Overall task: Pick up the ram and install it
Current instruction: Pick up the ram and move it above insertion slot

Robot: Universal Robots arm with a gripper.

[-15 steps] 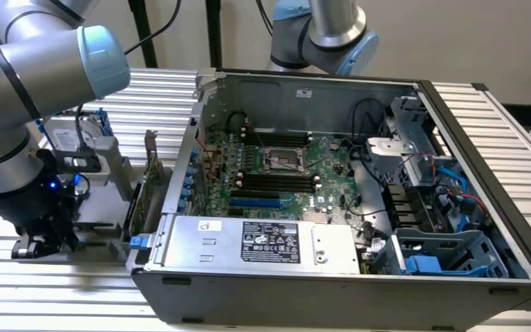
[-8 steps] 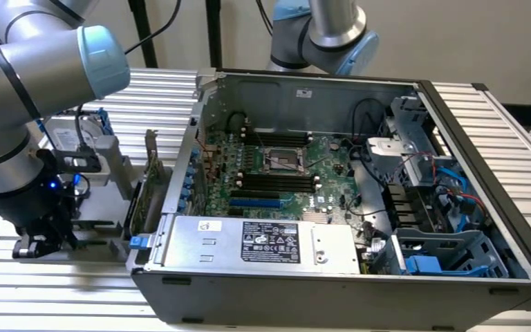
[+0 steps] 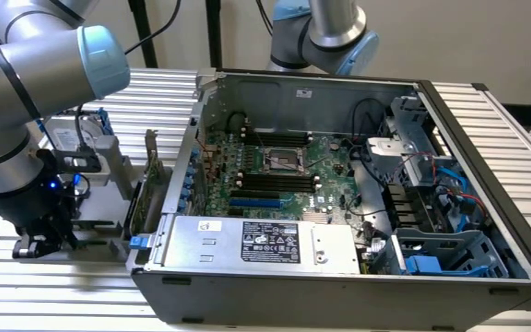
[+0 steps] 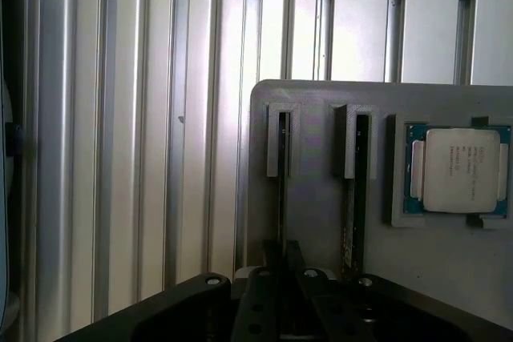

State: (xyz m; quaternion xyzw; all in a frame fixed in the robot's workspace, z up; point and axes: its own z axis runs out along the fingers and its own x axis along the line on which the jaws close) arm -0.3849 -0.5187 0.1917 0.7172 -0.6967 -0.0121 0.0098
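A ribbed aluminium table point(image 3: 487, 117) runs under everything, with a plain pale wall behind it. On it, filling the middle and the exterior view's right, lies an open computer case point(image 3: 339, 290). Inside it are the green motherboard point(image 3: 330, 155), with its bare processor socket point(image 3: 284, 160) and dark memory slots point(image 3: 275, 183), and along the near wall the silver power supply point(image 3: 187, 242). The supply carries a black label point(image 3: 270, 243) crowded with white marks and a small white sticker. I can read no word on either.

My claw point(image 3: 39, 243) is down low at the exterior view's lower left, beside an upright expansion card point(image 3: 152, 176).

From my wrist I look along a grey holder point(image 4: 313, 198) on the table. It has two narrow slots, each with a memory stick standing on edge, and a square recess with a silver processor point(image 4: 461, 170). The printed lines on the processor are too fine to read.

The ram point(image 4: 282, 190) stands in the slot farther from the processor. My claw point(image 4: 284, 255) is clenched on its near end, a fingertip pressed to each face. The other stick point(image 4: 350, 222) stands untouched in the slot just beside it.
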